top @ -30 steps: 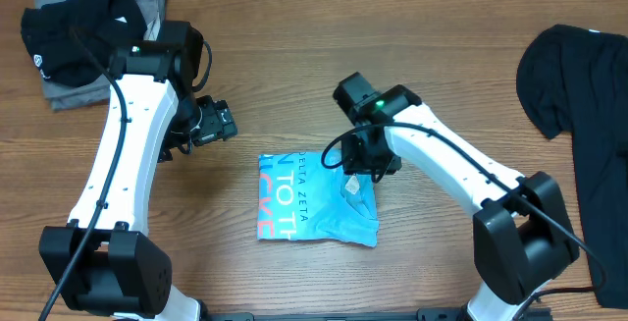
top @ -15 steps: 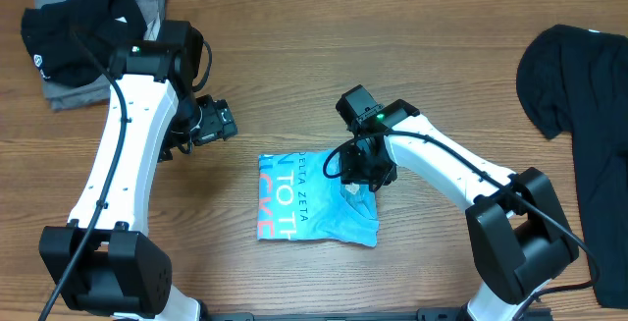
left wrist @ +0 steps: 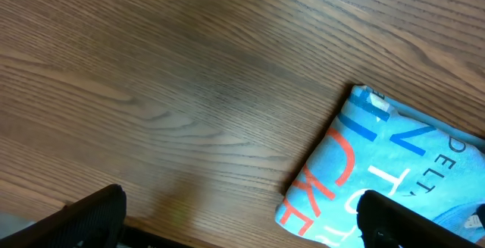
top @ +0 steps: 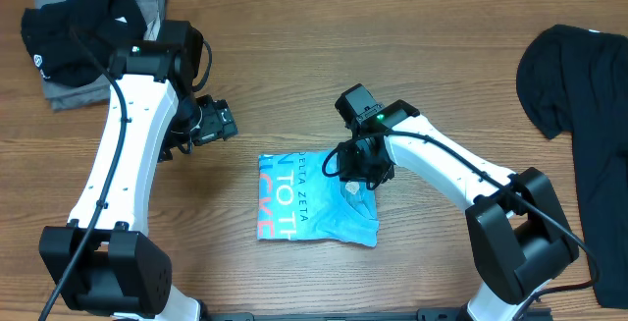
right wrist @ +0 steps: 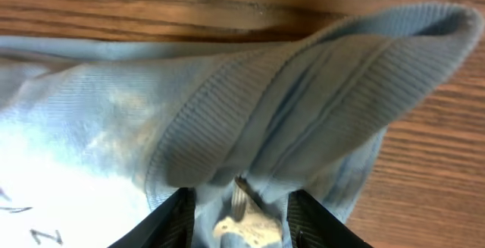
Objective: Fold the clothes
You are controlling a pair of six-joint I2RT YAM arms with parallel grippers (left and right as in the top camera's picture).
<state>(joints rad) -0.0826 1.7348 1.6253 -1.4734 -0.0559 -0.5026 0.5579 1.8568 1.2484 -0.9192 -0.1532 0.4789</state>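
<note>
The light-blue T-shirt [top: 312,201] with white and red lettering lies folded into a small rectangle at the table's front centre. My right gripper [top: 361,171] is down on its upper right edge. In the right wrist view the fingers [right wrist: 239,221] are part open over the ribbed collar fabric [right wrist: 303,89], with a white tag [right wrist: 246,229] between them. My left gripper [top: 211,125] is open and empty, up and to the left of the shirt. In the left wrist view its fingers [left wrist: 242,218] hover over bare wood, with the shirt's lettered corner [left wrist: 394,164] by the right finger. A large plain black T-shirt [top: 579,95] lies spread at the right edge.
A pile of black and grey clothes [top: 78,36] sits at the back left corner. The wooden table [top: 294,76] shows bare between the arms and behind the folded shirt.
My right gripper has moved down and left from the shirt's upper right corner onto the collar edge, and is still moving. The left arm has not moved.
</note>
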